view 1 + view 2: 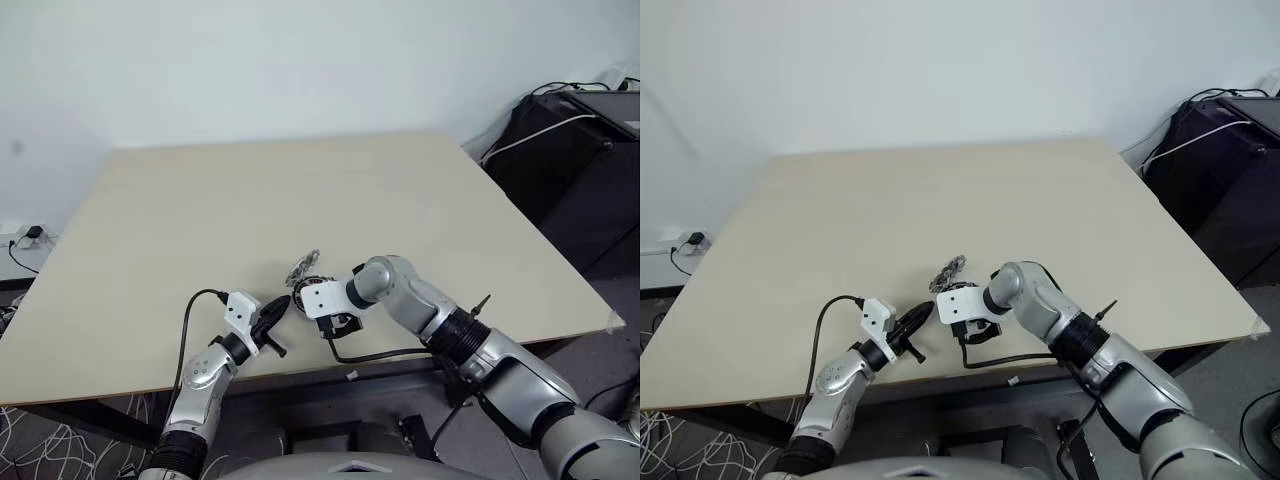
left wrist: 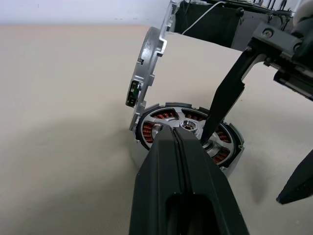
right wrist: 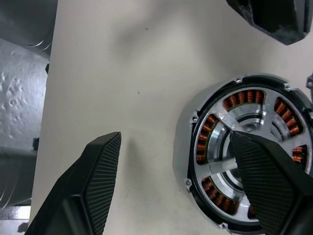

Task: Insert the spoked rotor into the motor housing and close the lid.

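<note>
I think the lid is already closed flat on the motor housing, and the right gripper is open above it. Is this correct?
Not quite. The lid stands upright at the rim of the motor housing, as the left wrist view shows. The right gripper is indeed open above the housing.

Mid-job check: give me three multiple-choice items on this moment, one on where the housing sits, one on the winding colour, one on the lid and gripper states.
1. Where on the table is the motor housing?
A. near the front edge, between the two grippers
B. at the far edge
C. on the floor

2. What colour are the housing's windings?
A. blue
B. coppery orange
C. white

3. How do the lid and grippers stand?
A. lid shut flat, both grippers open
B. lid standing up open beside the housing, left gripper shut, right gripper open
C. lid held by the right gripper

Answers: 1 A, the head views show it by the near edge between the arms. 2 B, the right wrist view shows orange coils. 3 B, the left wrist view shows the lid upright and the left fingers together; the right fingers stand wide apart.
</note>
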### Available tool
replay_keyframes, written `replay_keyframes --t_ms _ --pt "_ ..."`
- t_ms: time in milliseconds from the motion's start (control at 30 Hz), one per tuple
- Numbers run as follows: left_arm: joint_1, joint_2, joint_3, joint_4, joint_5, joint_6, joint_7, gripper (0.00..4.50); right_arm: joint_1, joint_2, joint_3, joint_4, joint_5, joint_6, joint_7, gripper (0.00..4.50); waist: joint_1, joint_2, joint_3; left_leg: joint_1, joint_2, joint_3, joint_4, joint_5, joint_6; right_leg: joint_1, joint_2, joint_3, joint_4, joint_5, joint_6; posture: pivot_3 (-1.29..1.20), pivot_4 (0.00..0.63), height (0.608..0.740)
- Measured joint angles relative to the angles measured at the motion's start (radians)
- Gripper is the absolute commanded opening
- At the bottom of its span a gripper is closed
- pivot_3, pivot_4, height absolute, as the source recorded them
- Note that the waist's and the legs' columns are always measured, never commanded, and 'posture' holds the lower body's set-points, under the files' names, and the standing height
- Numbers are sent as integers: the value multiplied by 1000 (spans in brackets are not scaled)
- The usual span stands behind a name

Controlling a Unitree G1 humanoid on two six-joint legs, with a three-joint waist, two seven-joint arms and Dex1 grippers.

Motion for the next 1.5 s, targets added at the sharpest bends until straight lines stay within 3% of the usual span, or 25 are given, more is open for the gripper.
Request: replay_keyframes --t_ms 367,600,733,900,1067,1267,1500 --pt "1 -13 -1 -1 0 3 4 0 -7 7 -14 22 -18 -14 1 26 0 0 0 0 0 0 -1 0 0 0 0 0 0 0 0 0 0 740" --pt "4 -15 -1 -2 0 5 3 0 5 10 -23 24 -17 -14 -10 26 -2 0 -1 0 0 0 0 0 0 0 0 0 0 0 0 0 0 740" --pt "6 -15 -1 -2 0 6 1 0 71 28 -99 -1 20 39 -56 26 -1 -1 -1 0 0 0 0 0 0 0 0 0 0 0 0 0 0 740" --pt "7 -17 -1 -3 0 7 1 0 189 126 -260 -96 107 317 -178 26 -3 -1 -1 0 1 0 0 0 -1 -1 0 0 2 0 0 0 0 740" --pt "8 -18 -1 -3 -2 11 -9 0 227 227 -404 -276 203 710 -288 26 1 -1 -1 -6 0 0 0 0 -1 -7 0 1 2 1 -1 0 0 740" --pt "9 -21 -1 -3 -3 15 -12 0 185 301 -502 -360 268 987 -430 26 -2 0 -1 -7 0 0 -1 1 -2 -10 0 1 2 1 -2 0 0 740" --pt "15 -26 -1 -3 -5 27 -10 0 163 288 -542 -483 372 1220 -512 26 -7 0 -1 -8 0 0 -2 0 -1 -11 0 1 1 1 -2 0 0 740"
